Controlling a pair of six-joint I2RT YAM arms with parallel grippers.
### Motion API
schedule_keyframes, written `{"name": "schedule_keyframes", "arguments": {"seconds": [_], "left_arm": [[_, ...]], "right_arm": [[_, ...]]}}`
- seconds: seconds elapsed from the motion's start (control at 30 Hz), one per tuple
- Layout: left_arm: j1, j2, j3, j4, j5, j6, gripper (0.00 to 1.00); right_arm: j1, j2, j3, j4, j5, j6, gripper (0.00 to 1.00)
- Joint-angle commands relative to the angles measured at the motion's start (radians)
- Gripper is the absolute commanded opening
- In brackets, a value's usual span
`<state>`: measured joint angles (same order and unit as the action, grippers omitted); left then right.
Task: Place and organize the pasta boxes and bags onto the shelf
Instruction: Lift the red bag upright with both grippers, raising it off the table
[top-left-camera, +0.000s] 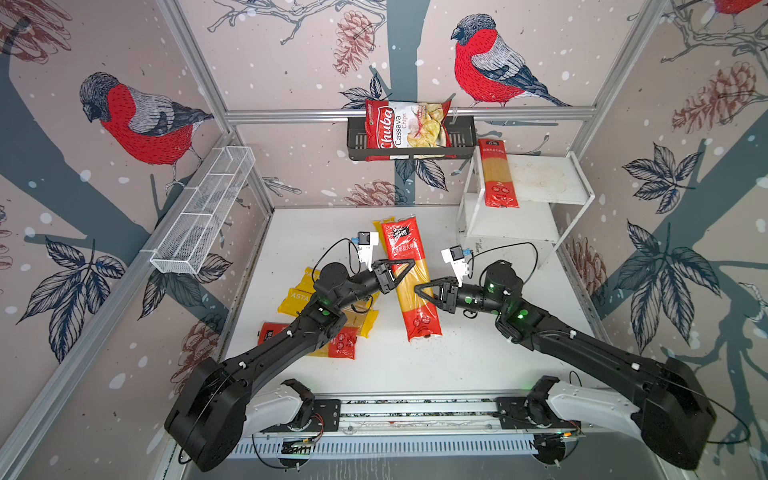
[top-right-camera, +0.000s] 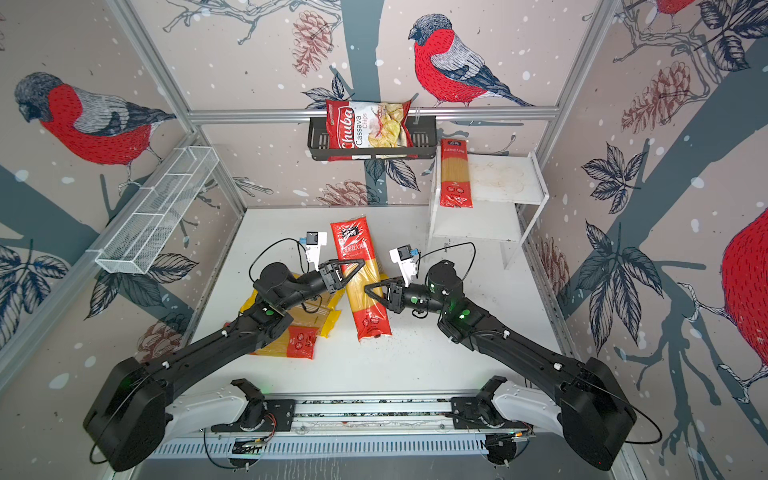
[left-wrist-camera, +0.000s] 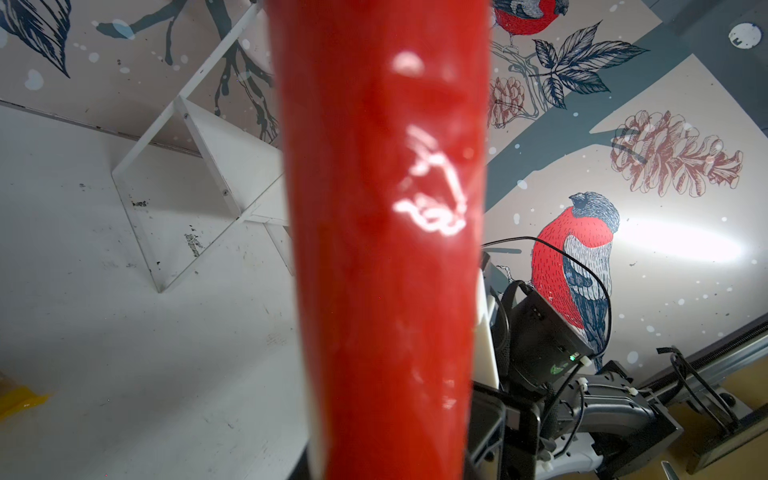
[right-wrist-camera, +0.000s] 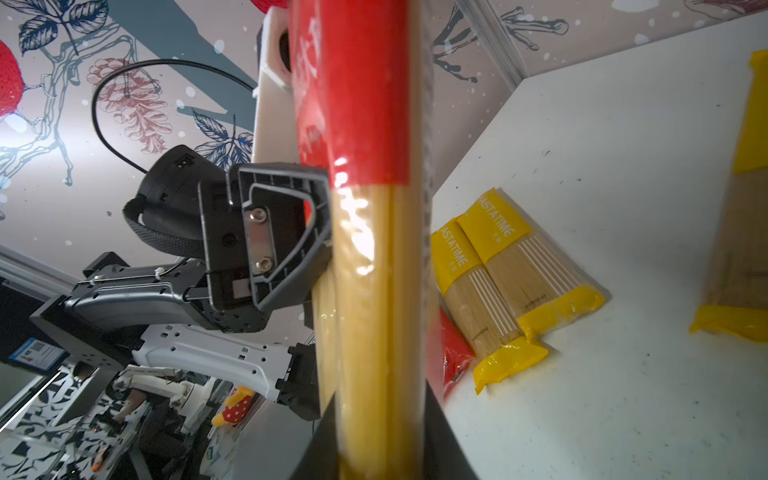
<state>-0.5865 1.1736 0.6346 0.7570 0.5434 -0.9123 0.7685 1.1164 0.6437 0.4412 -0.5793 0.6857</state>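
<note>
Two robot arms meet over a white desk (top-left-camera: 457, 357) at a red-ended spaghetti pack (top-left-camera: 405, 243), which hangs above the desk's middle with its length running away from the robot's base. The left gripper (top-left-camera: 405, 268) reaches in from the left and has its jaws closed on the pack where the red top meets the clear middle. The right wrist view shows one black finger (right-wrist-camera: 286, 232) flat against the wrapper. The right gripper (top-left-camera: 422, 289) comes in from the other side, a little nearer the base. The pack runs between its jaws, but whether they press on it cannot be told.

A second red-ended pack (top-left-camera: 496, 174) lies along the left side of the upper board of the white shelf (top-left-camera: 544, 174), at the desk's far right corner. Yellow-ended packs (top-left-camera: 297, 297) and another red-ended pack (top-left-camera: 345, 343) lie in a loose heap under the left arm, and one more yellow end (top-left-camera: 384, 224) shows beside the raised pack's far tip.

A chips bag (top-left-camera: 405, 129) stands in a black basket (top-left-camera: 461, 141) on the back wall. A wire-mesh basket (top-left-camera: 203, 216) hangs on the left wall.
</note>
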Motion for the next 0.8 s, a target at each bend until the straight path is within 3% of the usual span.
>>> {"name": "schedule_keyframes", "arguments": {"seconds": [0.0, 0.23, 0.43, 0.77], "left_arm": [[-0.001, 0.000, 0.030, 0.076, -0.022, 0.036, 0.18], [0.009, 0.014, 0.107, 0.056, -0.031, 0.053, 0.14], [0.036, 0.033, 0.182, 0.074, -0.061, 0.046, 0.12], [0.017, 0.099, 0.252, 0.242, -0.140, -0.043, 0.12]], "right_arm": [[0.020, -0.010, -0.014, 0.109, 0.022, -0.010, 0.35], [0.025, -0.023, -0.103, 0.207, 0.051, 0.031, 0.48], [0.034, -0.074, -0.263, 0.432, 0.145, 0.089, 0.58], [0.076, -0.044, -0.334, 0.648, 0.322, 0.201, 0.62]]}}
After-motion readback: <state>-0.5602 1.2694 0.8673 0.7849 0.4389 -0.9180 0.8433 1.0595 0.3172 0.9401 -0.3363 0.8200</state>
